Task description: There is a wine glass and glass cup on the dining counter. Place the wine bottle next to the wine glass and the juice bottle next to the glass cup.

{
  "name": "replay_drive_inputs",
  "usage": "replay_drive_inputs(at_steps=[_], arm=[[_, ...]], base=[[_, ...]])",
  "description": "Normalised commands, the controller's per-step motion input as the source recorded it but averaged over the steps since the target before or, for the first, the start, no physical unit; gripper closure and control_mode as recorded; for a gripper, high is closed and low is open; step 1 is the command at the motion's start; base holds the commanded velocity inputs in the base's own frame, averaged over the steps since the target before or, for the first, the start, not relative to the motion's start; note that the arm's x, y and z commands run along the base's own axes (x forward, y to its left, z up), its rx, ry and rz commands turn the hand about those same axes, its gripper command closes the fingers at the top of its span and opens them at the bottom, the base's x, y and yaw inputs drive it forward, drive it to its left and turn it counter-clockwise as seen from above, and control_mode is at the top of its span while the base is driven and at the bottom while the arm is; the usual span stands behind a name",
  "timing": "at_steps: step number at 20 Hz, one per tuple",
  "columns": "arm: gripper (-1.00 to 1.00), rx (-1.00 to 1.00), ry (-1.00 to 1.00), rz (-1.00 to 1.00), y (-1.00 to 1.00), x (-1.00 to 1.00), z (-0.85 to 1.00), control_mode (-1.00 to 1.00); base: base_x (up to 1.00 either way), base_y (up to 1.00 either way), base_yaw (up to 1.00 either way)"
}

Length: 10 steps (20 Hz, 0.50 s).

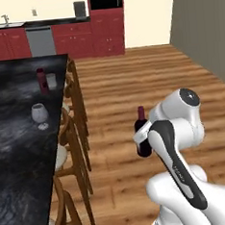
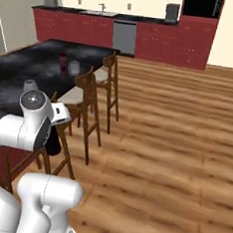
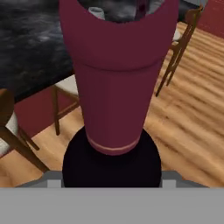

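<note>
**Wine bottle in my grip, off the tabletop**

My end effector (image 1: 142, 140) is clamped around the wine bottle (image 1: 143, 137), lower centre of the left base frame, over the plank floor (image 1: 131, 84) beside the wooden stools (image 1: 73, 137).

The bottle has a near-black body and a smooth pinkish-red neck (image 3: 116, 87). It stands upright, long axis vertical, neck up.

On the black, grey-veined tabletop (image 1: 21, 156), upper left, stand the clear rounded wine glass (image 1: 39, 114), the dark red juice bottle (image 1: 42, 80) and the straight-sided glass cup (image 1: 51, 80), the last two just beside each other.
</note>
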Motion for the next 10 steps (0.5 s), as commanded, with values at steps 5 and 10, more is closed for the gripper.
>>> replay_drive_inputs(at_steps=[5, 10], arm=[[1.00, 0.00, 0.00, 0.00, 0.00, 0.00, 0.00, 1.00], [1.00, 0.00, 0.00, 0.00, 0.00, 0.00, 0.00, 1.00]], base=[[0.58, -0.02, 0.59], [0.49, -0.03, 0.56]])
